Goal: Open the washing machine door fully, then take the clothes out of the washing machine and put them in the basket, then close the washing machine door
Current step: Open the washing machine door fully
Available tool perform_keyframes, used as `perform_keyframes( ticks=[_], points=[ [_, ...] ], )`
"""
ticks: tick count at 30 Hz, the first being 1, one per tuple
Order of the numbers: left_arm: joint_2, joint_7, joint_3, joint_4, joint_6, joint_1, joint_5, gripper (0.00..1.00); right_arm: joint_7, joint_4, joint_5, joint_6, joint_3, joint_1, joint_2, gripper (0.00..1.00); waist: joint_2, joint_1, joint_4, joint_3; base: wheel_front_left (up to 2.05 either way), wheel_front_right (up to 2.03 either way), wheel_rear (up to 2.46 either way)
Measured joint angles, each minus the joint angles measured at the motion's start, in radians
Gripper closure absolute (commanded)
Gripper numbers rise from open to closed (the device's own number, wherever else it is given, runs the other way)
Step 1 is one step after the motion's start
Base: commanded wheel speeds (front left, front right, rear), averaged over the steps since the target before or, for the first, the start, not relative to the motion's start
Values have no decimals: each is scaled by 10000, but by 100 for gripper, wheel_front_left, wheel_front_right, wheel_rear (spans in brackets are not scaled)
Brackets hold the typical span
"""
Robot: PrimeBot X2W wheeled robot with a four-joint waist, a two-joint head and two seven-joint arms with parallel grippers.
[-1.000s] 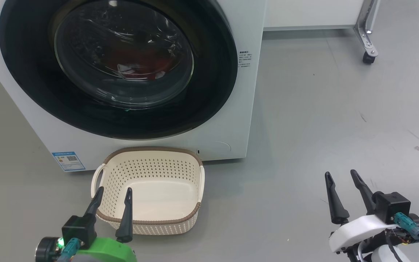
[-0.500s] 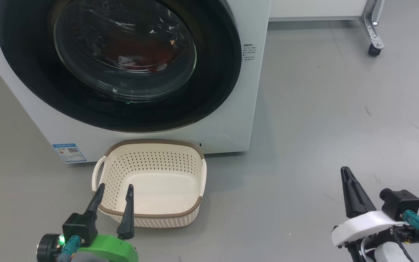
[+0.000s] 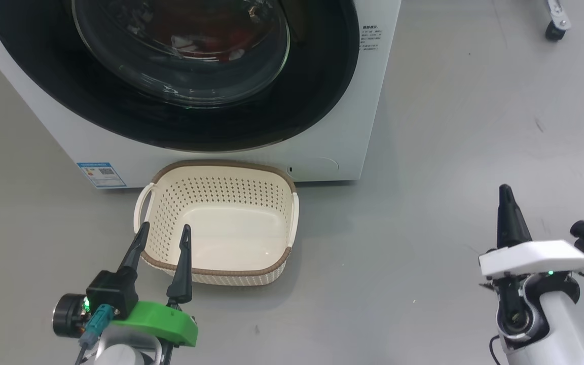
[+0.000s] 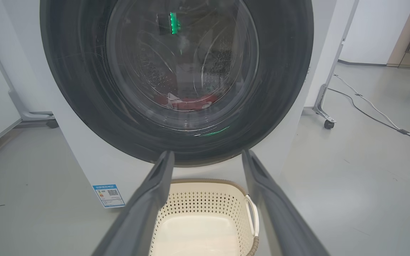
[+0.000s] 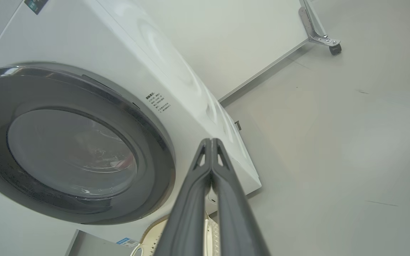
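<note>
The white washing machine (image 3: 332, 147) stands ahead, its black-rimmed round door (image 3: 322, 86) shut against the front. Red clothes (image 3: 206, 30) with white trim lie behind the glass, also visible in the left wrist view as clothes (image 4: 187, 101). The cream basket (image 3: 221, 175) sits empty on the floor in front of the machine. My left gripper (image 3: 162, 238) is open, its fingertips over the basket's near-left rim. My right gripper (image 3: 506, 195) is shut on nothing, out over bare floor to the right; its wrist view shows the two fingers (image 5: 210, 156) pressed together, pointing at the machine's lower right corner (image 5: 247, 177).
A blue label sticker (image 3: 102, 174) marks the machine's lower left. A metal frame leg on a castor (image 3: 554, 30) stands at the far right back. A cable (image 4: 376, 112) runs across the grey floor right of the machine.
My right gripper has shut and turned edge-on, rising in the head view. The head camera has tilted down, shifting the machine upward in view. The left gripper stays open.
</note>
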Motion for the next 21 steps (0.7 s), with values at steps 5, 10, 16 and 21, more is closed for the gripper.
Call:
perform_keyframes(
  ticks=[5,10,16,21],
  points=[
    [-40,0,-6,-125,-12,-263,46,0,780,-4,1887,90,-533,-865,61,100,0,0,181,433,0,0,0],
    [-153,0,-65,-134,-54,-454,61,0,1540,-4,3544,163,-1149,-1798,59,100,0,0,395,856,0,0,0],
    [-268,0,-163,-211,-61,-824,61,0,2688,12,5480,161,-1848,-3076,42,100,0,0,756,1456,0,0,0],
    [-360,0,-307,-238,-155,-1058,61,0,3409,54,6462,157,-2222,-4131,8,100,0,0,1033,1914,0,0,0]
  ],
)
